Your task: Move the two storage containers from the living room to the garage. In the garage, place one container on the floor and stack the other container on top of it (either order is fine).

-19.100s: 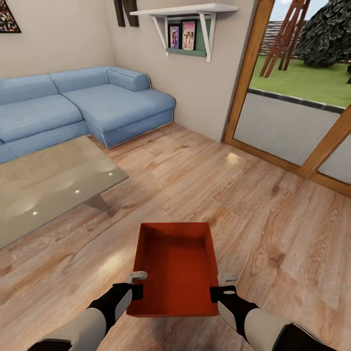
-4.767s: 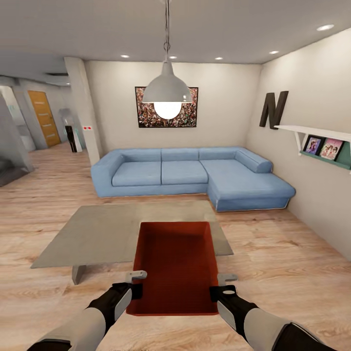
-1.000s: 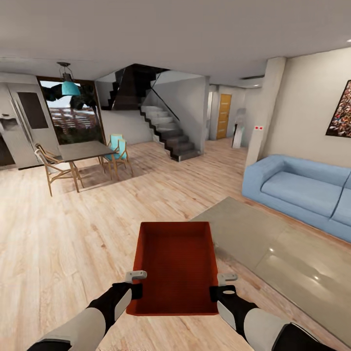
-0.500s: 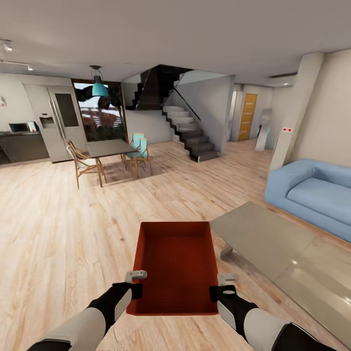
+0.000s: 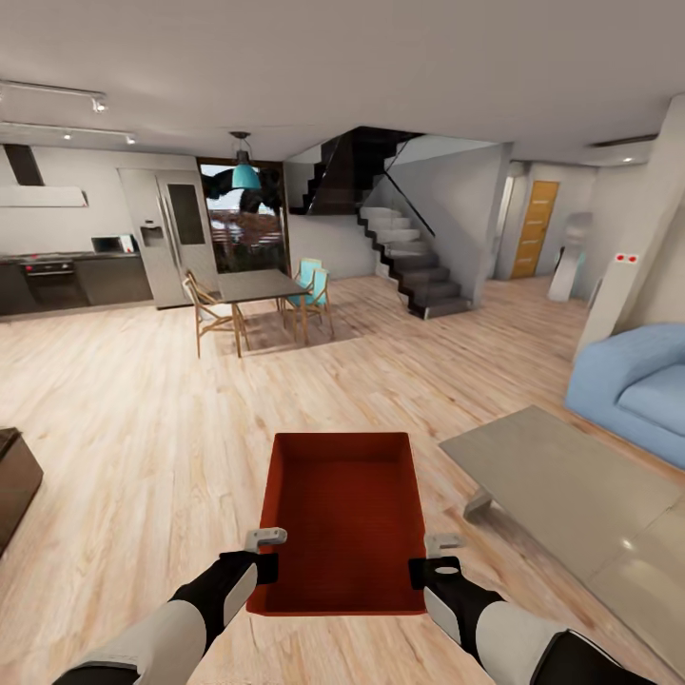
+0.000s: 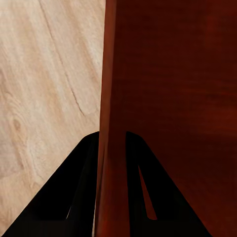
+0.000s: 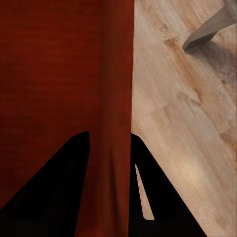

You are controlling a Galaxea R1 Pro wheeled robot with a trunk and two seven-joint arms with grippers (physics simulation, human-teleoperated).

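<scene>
storage container [image 5: 342, 518] between both hands

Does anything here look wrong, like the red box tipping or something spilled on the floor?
Nothing stands out. The red box sits level and empty, with the left gripper and right gripper each pinching a side wall. The wood floor around it looks clean.

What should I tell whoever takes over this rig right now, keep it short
Left pincer: shut on the storage container, clamping its left wall.
Right pincer: shut on the same container's right wall.
Container: empty, carried level in front of the trunk over the light wood floor, coffee table to the right.
Done: one container picked up.
Left: drive to the garage, set it on the floor there, fetch the second container, stack it on top.
</scene>
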